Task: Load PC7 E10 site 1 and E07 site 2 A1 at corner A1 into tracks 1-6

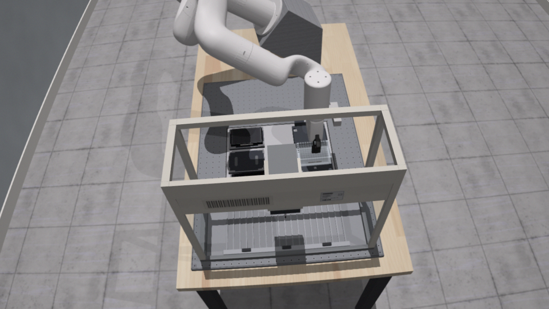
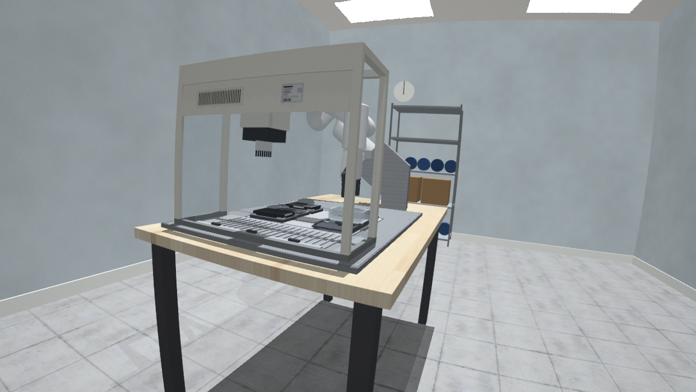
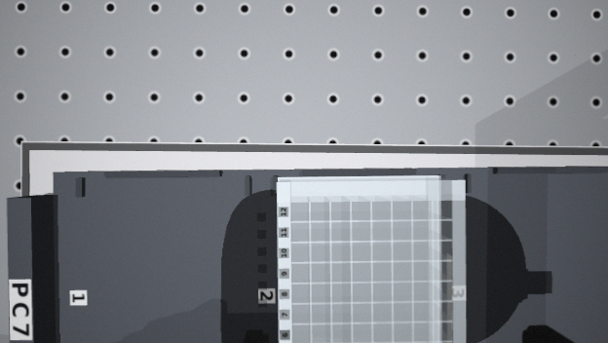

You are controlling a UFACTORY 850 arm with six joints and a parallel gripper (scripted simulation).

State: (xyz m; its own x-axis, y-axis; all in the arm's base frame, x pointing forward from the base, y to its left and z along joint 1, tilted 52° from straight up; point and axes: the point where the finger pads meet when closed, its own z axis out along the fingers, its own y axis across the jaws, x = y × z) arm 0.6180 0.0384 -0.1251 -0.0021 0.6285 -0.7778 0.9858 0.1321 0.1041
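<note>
The dark plate carrier PC7 (image 3: 146, 253) lies on the light apron, with its handle and label at the left of the wrist view. Site 1 (image 3: 78, 297) is bare. A clear deep-well block (image 3: 370, 263) sits on the carrier at site 2, between marks 2 and 3. It also shows in the top view (image 1: 312, 155). My gripper (image 1: 316, 143) hangs above this block, open and empty. Only its dark fingertips show at the bottom edge of the wrist view. Two black nests (image 1: 245, 137) (image 1: 245, 161) stand beside the apron. I cannot tell what they hold.
The beige instrument frame (image 1: 284, 184) spans the deck, and its top beam (image 1: 276, 116) crosses just in front of my wrist. The ribbed loading rails (image 1: 284, 230) lie under it. A pipetting head (image 2: 265, 133) hangs inside. A grey pad (image 1: 282, 158) lies between nests and carrier.
</note>
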